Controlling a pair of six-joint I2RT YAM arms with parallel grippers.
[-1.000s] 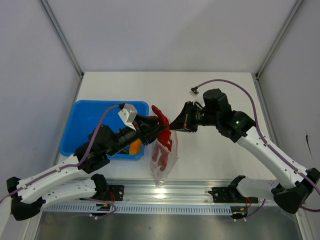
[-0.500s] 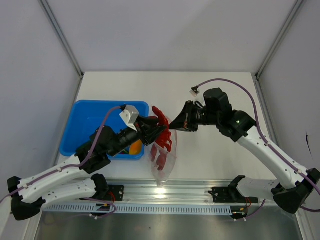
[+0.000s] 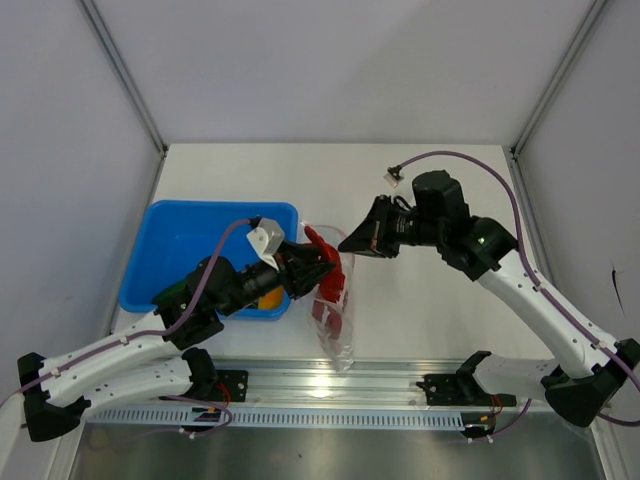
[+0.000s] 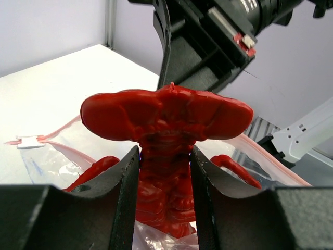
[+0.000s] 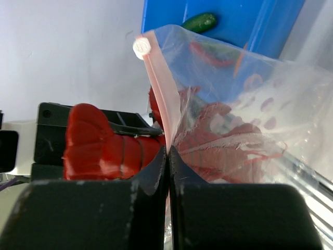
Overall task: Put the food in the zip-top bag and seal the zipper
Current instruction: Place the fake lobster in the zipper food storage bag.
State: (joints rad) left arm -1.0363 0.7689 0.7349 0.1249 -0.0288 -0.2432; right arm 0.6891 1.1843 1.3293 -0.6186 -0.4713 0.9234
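My left gripper point(image 4: 165, 156) is shut on a piece of the food, a red ridged toy point(image 4: 166, 117) with a wide fan end, held at the open mouth of the zip-top bag point(image 3: 336, 312). More red food lies inside the clear bag point(image 4: 229, 161). My right gripper point(image 5: 168, 148) is shut on the bag's pink zipper point(image 5: 156, 83) and holds that edge up above the table. In the top view the right gripper point(image 3: 350, 243) faces the left gripper point(image 3: 306, 268) across the bag mouth, with the red toy point(image 3: 322, 258) between them.
A blue tray point(image 3: 185, 245) lies left of the bag, with a yellow-orange fruit point(image 3: 268, 294) in its near right corner. A green pepper point(image 5: 199, 22) shows in the tray in the right wrist view. A small white connector point(image 3: 393, 178) sits on the right arm at the end of its purple cable.
My left gripper has carried the red toy slightly down and toward the bag mouth. The bag's hanging end has swung a little to the right. The right gripper has stayed shut on the zipper.
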